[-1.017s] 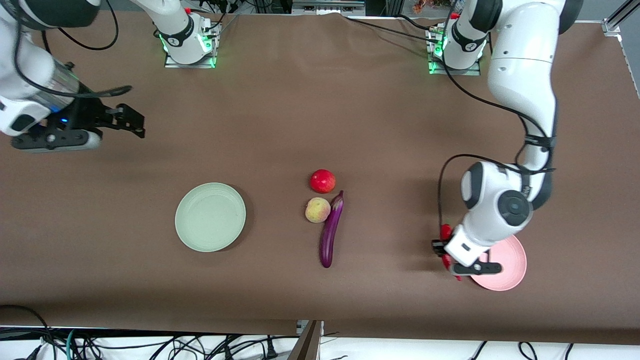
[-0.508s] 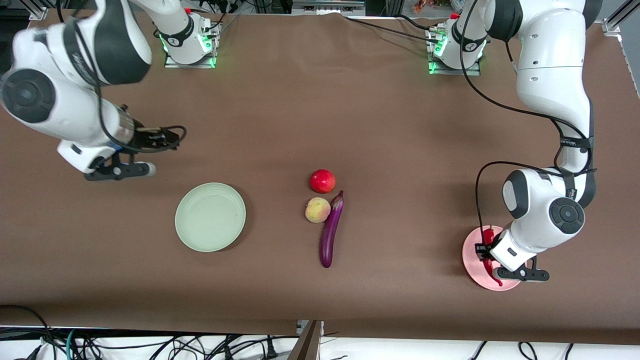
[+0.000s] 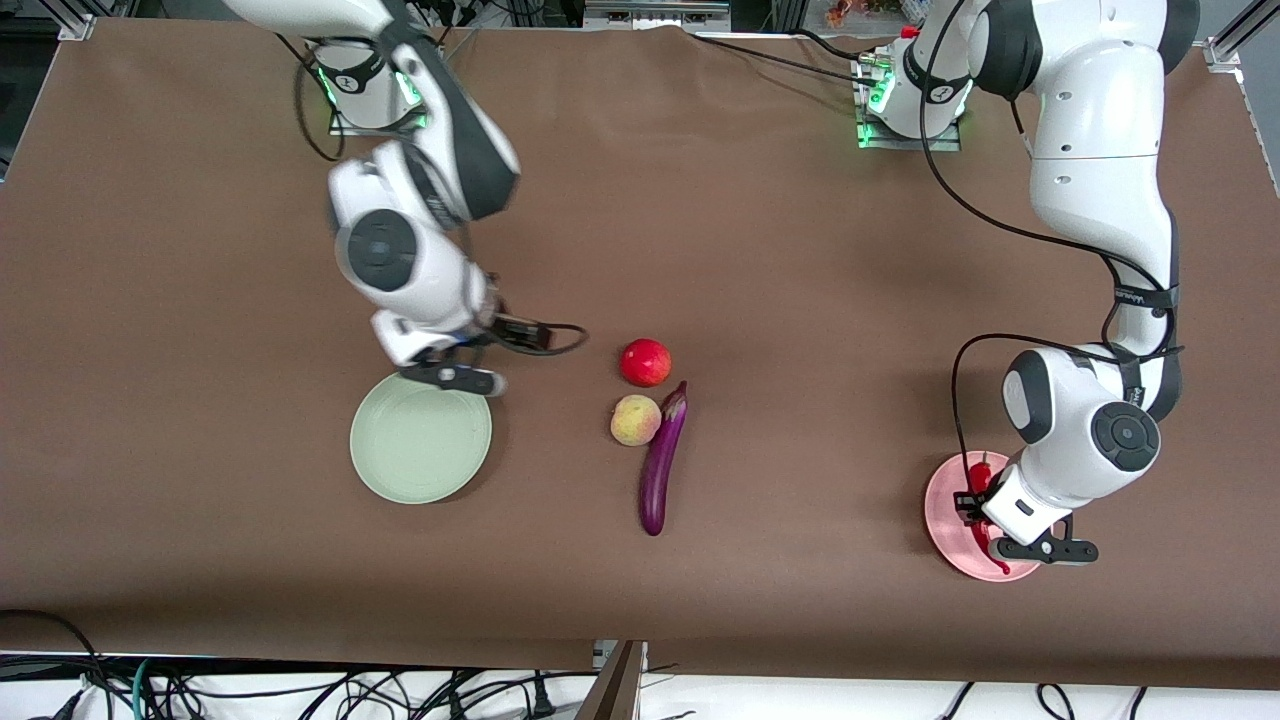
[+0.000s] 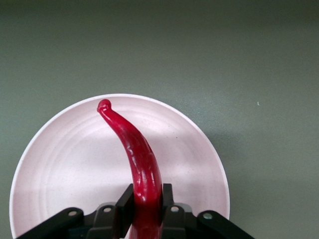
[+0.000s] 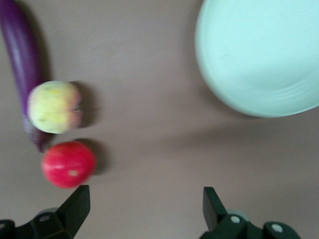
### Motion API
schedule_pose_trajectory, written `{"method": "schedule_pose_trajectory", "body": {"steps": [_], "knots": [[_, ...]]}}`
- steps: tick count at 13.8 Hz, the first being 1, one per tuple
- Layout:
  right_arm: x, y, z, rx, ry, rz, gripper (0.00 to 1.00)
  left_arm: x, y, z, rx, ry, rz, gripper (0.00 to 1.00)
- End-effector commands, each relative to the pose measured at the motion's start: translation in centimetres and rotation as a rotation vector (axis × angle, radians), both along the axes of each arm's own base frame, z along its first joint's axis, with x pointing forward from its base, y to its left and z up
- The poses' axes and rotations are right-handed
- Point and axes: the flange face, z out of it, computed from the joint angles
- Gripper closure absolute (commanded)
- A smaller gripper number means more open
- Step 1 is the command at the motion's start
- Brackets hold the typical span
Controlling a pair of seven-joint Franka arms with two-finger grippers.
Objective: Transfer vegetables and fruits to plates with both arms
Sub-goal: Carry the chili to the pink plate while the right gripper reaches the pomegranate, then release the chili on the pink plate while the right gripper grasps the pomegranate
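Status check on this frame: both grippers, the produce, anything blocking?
Left gripper shut on chili pepper over pink plate. Right gripper open, empty, between green plate and apple. Apple, peach, eggplant on table. Nothing blocking.

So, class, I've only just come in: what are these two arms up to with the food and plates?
The left gripper is shut on the red chili pepper, holding it over the pink plate. The right gripper, open and empty, is over the table between the mint green plate and the red apple. The apple, peach and eggplant lie together on the table.
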Motion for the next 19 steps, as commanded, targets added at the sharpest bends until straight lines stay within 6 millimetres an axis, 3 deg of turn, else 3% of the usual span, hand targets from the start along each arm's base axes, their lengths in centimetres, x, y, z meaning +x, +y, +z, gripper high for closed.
{"method": "schedule_pose_trajectory", "body": {"steps": [1, 2, 4, 8, 12, 16, 18, 19], "knots": [[-1.4, 5.4, -3.6, 0.048, -0.007, -0.116, 0.0, 0.4, 1.2, 2.0, -0.006, -0.032, 0.007, 0.0], [-2.9, 7.9, -4.8, 0.052, -0.02, -0.142, 0.0, 0.6, 1.4, 3.0, -0.015, -0.043, 0.012, 0.0], [-4.0, 9.8, -6.7, 0.052, -0.022, -0.2, 0.0, 0.8, 1.6, 4.1, -0.02, -0.049, 0.016, 0.0], [-4.8, 11.0, -9.1, 0.045, -0.02, -0.225, 0.0, 0.7, -1.7, 9.9, -0.067, 0.039, -0.025, 0.0], [-3.5, 12.2, -11.1, 0.089, -0.044, -0.258, 0.0, 0.6, -5.0, 11.9, -0.143, 0.046, 0.017, 0.0], [-4.2, 13.4, -12.9, 0.111, -0.069, -0.256, 0.01, -1.3, -5.1, 16.6, -0.153, 0.132, 0.005, 0.0], [-4.1, 13.3, -13.0, 0.111, -0.072, -0.256, 0.08, -1.4, -5.4, 17.4, -0.167, 0.128, 0.042, 0.0], [-4.1, 13.3, -12.8, 0.112, -0.073, -0.253, 0.17, -1.5, -6.4, 17.4, -0.177, 0.132, 0.083, 0.0]]}}
